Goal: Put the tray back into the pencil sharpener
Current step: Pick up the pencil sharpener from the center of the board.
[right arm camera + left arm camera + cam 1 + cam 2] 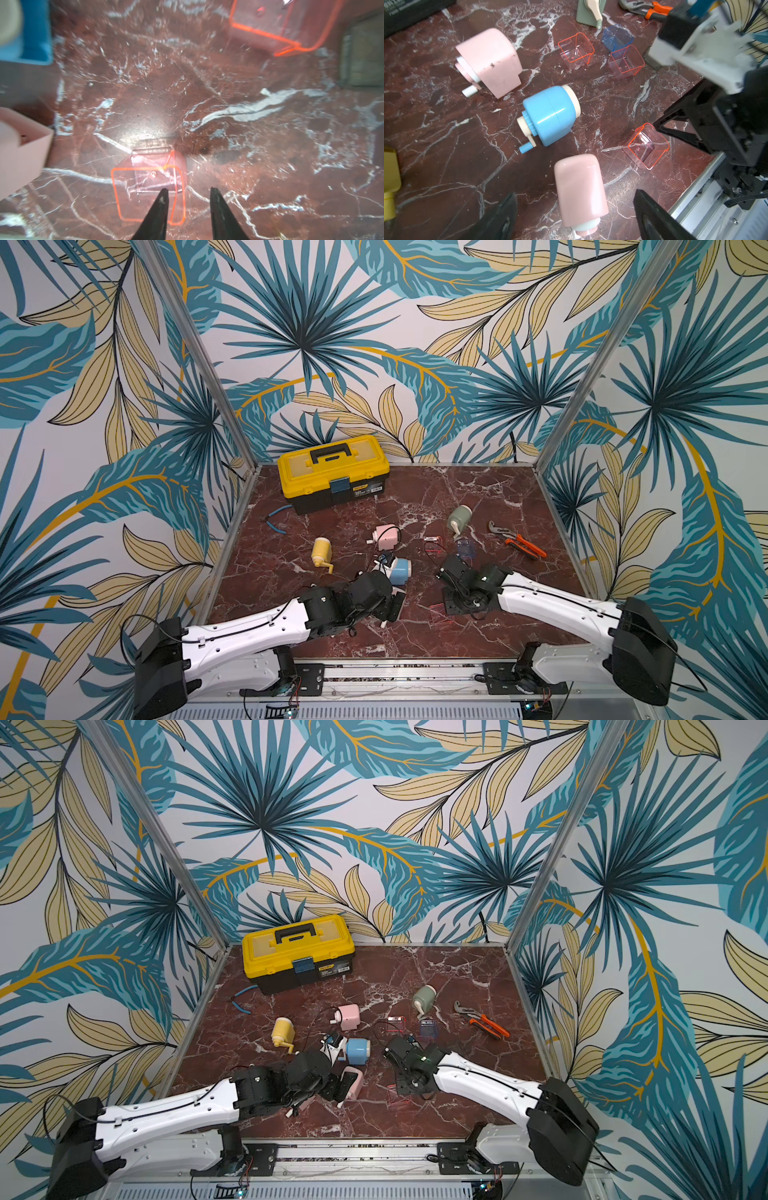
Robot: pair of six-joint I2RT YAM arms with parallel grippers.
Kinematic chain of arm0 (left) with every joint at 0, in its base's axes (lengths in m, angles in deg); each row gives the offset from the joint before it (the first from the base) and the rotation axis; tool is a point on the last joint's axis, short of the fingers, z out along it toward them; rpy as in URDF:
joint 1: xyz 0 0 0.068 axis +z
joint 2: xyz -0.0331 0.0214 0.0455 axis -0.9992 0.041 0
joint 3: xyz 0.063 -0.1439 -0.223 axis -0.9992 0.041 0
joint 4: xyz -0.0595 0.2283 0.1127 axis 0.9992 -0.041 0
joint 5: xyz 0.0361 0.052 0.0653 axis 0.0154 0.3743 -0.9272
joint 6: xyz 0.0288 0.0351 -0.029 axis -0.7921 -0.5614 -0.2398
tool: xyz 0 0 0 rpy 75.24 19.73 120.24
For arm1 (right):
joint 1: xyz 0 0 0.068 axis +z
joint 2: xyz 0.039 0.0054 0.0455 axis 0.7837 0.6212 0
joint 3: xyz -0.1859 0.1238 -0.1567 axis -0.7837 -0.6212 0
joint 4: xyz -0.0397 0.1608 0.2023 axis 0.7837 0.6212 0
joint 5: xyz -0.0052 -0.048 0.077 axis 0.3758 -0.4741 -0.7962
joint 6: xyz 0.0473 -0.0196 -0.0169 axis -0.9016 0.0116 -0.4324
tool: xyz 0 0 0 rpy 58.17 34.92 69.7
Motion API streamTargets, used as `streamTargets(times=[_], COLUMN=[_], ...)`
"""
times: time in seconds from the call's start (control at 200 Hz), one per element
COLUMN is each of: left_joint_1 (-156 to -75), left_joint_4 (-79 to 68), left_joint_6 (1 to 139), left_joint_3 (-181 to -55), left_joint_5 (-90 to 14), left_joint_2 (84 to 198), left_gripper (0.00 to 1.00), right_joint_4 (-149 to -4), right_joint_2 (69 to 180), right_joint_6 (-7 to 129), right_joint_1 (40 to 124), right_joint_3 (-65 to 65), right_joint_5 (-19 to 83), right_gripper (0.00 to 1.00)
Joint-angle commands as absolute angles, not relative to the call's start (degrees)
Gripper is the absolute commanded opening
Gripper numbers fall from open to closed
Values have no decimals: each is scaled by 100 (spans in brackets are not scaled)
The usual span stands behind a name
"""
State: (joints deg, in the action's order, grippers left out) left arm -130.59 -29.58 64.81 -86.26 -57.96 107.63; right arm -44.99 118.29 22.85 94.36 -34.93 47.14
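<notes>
A clear tray with an orange rim (pixel 145 176) lies on the marble near the front, also in a top view (pixel 438 608) and in the left wrist view (pixel 646 145). My right gripper (pixel 188 192) points down at it, its fingers pinching one tray wall. A pink pencil sharpener (pixel 579 187) lies on its side, seen in a top view (pixel 351 1083); its hollow end (pixel 20 149) faces the tray. My left gripper (pixel 575 194) is open, well above the table, not touching this sharpener.
Around them lie a blue sharpener (pixel 550 116), a second pink one (pixel 488 60), a yellow one (pixel 322 553) and a green one (pixel 459 518). Two more orange-rimmed trays (pixel 576 51) (pixel 626 61) and a blue tray (pixel 617 37) sit behind. Yellow toolbox (pixel 332 472), pliers (pixel 521 543).
</notes>
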Motion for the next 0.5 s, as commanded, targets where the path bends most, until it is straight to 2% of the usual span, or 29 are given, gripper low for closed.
streamTargets(times=[0.0,0.22,0.491], left_joint_1=[-13072,-13073,-13080], left_joint_4=[-2863,-2869,-2891], left_joint_6=[6546,6748,7153], left_joint_3=[-8539,-8466,-8301], left_joint_5=[-6001,-5958,-5544], left_joint_2=[10661,10541,10511], left_gripper=[73,77,77], right_joint_4=[-3798,-2738,-2734], right_joint_2=[11628,11618,12204], right_joint_6=[2746,3687,4356], right_joint_1=[9462,9610,9923], right_joint_3=[-3434,-3057,-2736], right_joint_5=[4943,5421,5220], right_gripper=[4,3,3])
